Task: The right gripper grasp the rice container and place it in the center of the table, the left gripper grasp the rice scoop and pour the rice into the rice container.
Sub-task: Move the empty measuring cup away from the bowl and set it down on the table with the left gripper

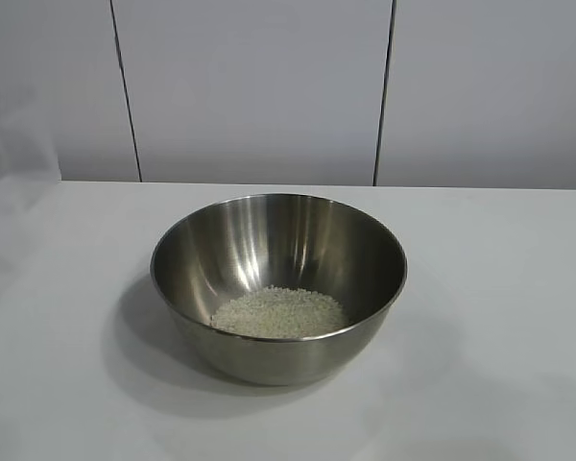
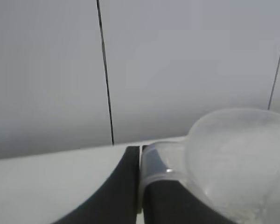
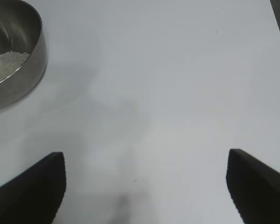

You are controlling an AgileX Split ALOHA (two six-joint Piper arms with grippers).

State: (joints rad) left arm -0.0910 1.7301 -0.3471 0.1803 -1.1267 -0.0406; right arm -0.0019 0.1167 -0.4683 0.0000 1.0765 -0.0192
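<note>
The rice container [image 1: 278, 279], a shiny steel bowl, stands in the middle of the white table [image 1: 499, 288] with a heap of white rice [image 1: 280, 313] in its bottom. It also shows in the right wrist view [image 3: 14, 56]. Only a dark tip of my left gripper shows in the exterior view, at the left edge. In the left wrist view my left gripper [image 2: 140, 186] is shut on the handle tab of the rice scoop [image 2: 233, 168], a clear plastic cup held above the table edge. In the right wrist view my right gripper [image 3: 144, 186] is wide open and empty over bare table, well clear of the bowl.
A white panelled wall [image 1: 259, 86] with dark vertical seams runs behind the table. A faint translucent blur [image 1: 19, 144] sits at the exterior view's far left edge.
</note>
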